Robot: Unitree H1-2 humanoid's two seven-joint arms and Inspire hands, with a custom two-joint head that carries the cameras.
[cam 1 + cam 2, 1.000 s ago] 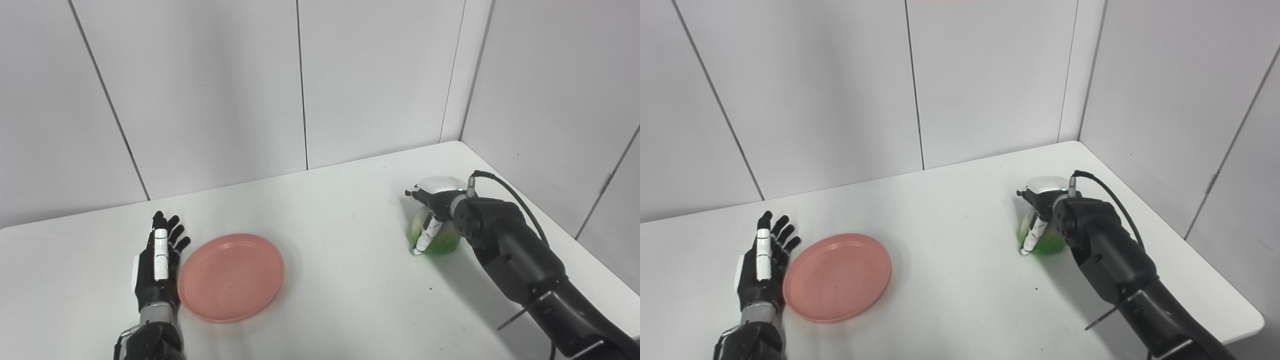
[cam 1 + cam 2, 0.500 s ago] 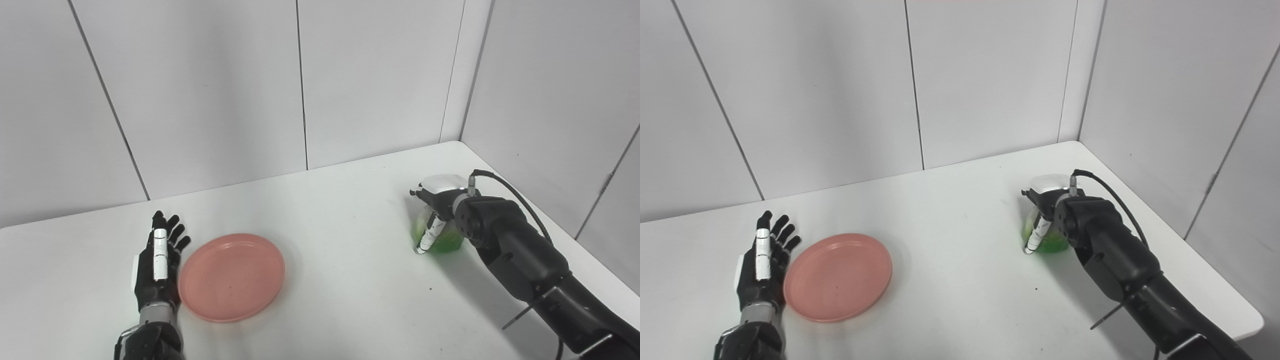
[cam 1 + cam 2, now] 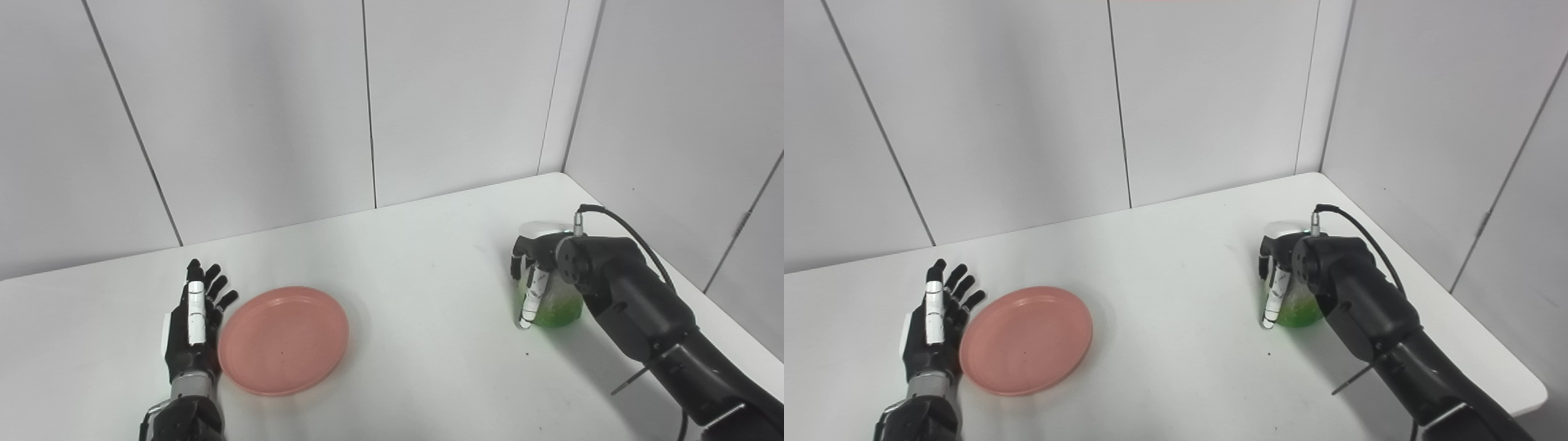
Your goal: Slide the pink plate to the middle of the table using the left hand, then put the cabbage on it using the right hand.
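The pink plate (image 3: 283, 340) lies flat on the white table (image 3: 404, 263), left of the middle. My left hand (image 3: 193, 324) rests palm-in just beside the plate's left rim, fingers spread and holding nothing. On the right side of the table sits the green cabbage (image 3: 556, 306). My right hand (image 3: 539, 260) covers it from above, with the thumb down its left side and the fingers wrapped over the top. The cabbage's far side is hidden by the hand and wrist. It appears to rest on the table.
Grey wall panels close off the back and the right side, meeting in a corner (image 3: 554, 165). The table's right edge (image 3: 1494, 324) runs close behind my right forearm. A black cable (image 3: 631, 236) loops off the right wrist.
My right hand and the cabbage have shifted together a little toward me and to the right, and the fingers have curled lower around it. The left hand and the plate have not moved.
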